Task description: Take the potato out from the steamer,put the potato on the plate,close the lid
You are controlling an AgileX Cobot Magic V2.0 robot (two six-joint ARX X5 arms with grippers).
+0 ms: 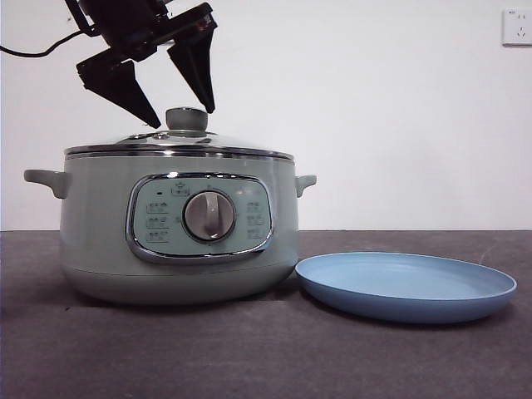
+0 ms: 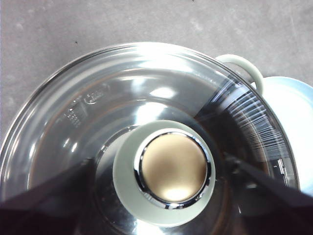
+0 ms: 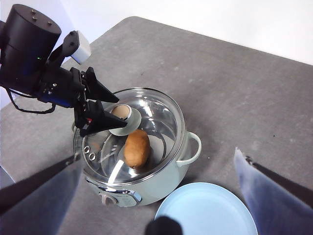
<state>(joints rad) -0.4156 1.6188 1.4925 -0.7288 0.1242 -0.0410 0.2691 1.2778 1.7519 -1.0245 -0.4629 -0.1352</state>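
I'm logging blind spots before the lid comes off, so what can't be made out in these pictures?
- Potato: hidden in the front view by the steamer wall; in the left wrist view, the lid's knob hides it.
- Plate: cut off by the edge in both wrist views.
- Panel symbols: too small in the front view.
- Left pincer: open around the knob; contact unclear.

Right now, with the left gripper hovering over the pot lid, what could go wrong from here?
1. The left gripper is open around the lid's knob; closing off-center could let the smooth knob slip.
2. The glass lid still covers the potato; tilted as it lifts, it might catch the pot rim.
3. The plate sits right beside the pot, so a carelessly lowered lid could hit it.
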